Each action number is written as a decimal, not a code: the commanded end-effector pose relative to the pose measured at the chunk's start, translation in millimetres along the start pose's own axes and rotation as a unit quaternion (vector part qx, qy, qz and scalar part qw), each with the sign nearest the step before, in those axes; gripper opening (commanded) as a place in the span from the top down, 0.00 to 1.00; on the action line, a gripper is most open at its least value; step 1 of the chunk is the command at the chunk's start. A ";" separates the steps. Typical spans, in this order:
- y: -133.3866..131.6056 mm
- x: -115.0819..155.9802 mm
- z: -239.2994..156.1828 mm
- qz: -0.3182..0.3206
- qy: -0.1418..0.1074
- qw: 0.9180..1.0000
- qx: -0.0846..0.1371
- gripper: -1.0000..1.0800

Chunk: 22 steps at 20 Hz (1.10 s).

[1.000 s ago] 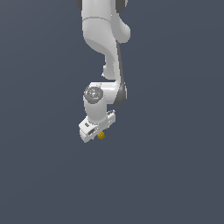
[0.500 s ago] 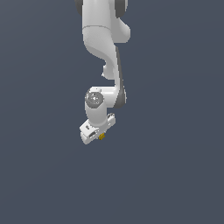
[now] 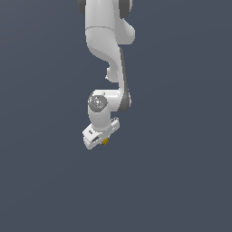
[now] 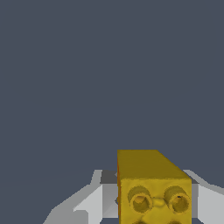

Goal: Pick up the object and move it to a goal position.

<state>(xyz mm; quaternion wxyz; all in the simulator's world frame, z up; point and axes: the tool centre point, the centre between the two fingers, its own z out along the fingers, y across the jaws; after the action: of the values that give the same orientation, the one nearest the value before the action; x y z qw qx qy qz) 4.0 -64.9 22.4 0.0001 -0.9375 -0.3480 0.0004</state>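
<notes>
The object is a small yellow-gold block (image 3: 105, 141) with a mottled face. In the exterior view it peeks out just below the white gripper (image 3: 102, 138) at the end of the arm. In the wrist view the block (image 4: 151, 188) fills the space between the two white fingers (image 4: 85, 202), which press on its sides. The gripper is shut on the block. Only a small part of the block shows in the exterior view; the hand hides the rest.
The white Panda arm (image 3: 106, 54) comes down from the top of the exterior view. Around it is a plain dark grey-blue surface (image 3: 181, 172) with no other objects or goal marker in sight.
The gripper has shifted slightly toward the exterior view's right and a little down. The fingers have closed on the block.
</notes>
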 end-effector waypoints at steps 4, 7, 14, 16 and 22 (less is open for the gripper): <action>-1.8 9.4 -9.0 0.000 0.000 1.000 0.000 1.00; -4.2 21.1 -20.2 0.000 0.000 1.000 0.000 1.00; -10.9 59.8 -56.6 0.000 0.000 1.000 0.000 1.00; -12.0 68.6 -64.6 0.000 0.000 1.000 0.000 1.00; -13.5 83.0 -77.3 0.000 0.000 1.000 0.000 1.00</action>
<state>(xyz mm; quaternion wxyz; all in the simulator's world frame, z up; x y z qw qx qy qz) 56.3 -1.9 97.3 0.0000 -0.9372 -0.3487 -0.0003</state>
